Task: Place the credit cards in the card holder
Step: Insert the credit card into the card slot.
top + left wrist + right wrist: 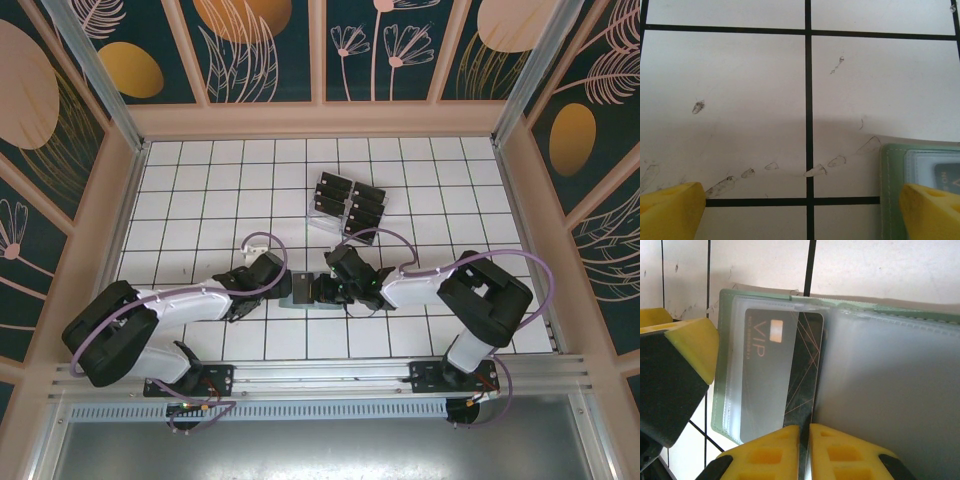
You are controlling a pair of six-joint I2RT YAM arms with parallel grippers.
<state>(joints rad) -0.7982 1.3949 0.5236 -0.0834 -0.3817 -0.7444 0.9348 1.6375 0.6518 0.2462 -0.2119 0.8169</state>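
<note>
VIP print point(756, 340) was legible from right wrist, not top. Right gripper point(804, 450) pinched credit card point(775, 385), long axis along fingers point(840, 455); left gripper point(805, 205) gaped.

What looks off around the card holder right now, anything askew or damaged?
Nothing with the card: the credit card, pinched by the right gripper, lies square with the card holder. The only oddity is a trail of grey smudges on the white table beside the holder.
</note>
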